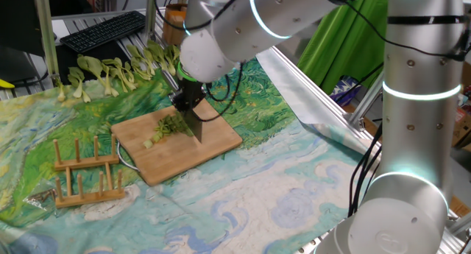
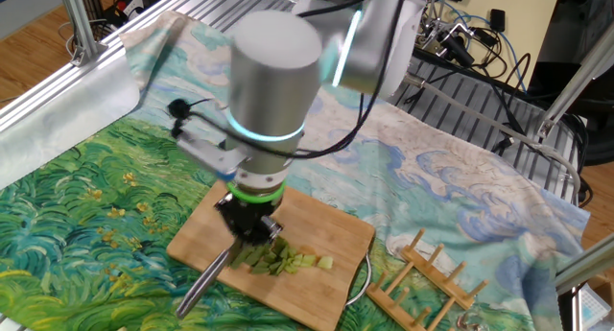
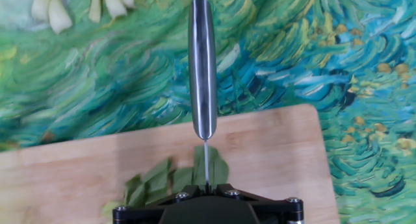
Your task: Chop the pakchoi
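The pakchoi (image 1: 168, 127) lies as short cut green pieces on a bamboo cutting board (image 1: 213, 147). My gripper (image 1: 188, 99) is shut on a knife (image 1: 196, 127), blade edge down on the board at the right end of the pieces. In the other fixed view the gripper (image 2: 251, 225) stands over the pieces (image 2: 286, 258), and the steel knife handle (image 2: 203, 283) sticks out past the board's edge (image 2: 331, 225). In the hand view the handle (image 3: 202, 68) points away, and leaf pieces (image 3: 162, 182) lie to both sides of the thin blade on the board (image 3: 273, 159).
Several whole pakchoi (image 1: 125, 66) lie in a row on the painted cloth behind the board; their stalks show in the hand view (image 3: 58, 10). A wooden peg rack (image 1: 85, 173) stands left of the board. A keyboard (image 1: 103, 29) sits at the back.
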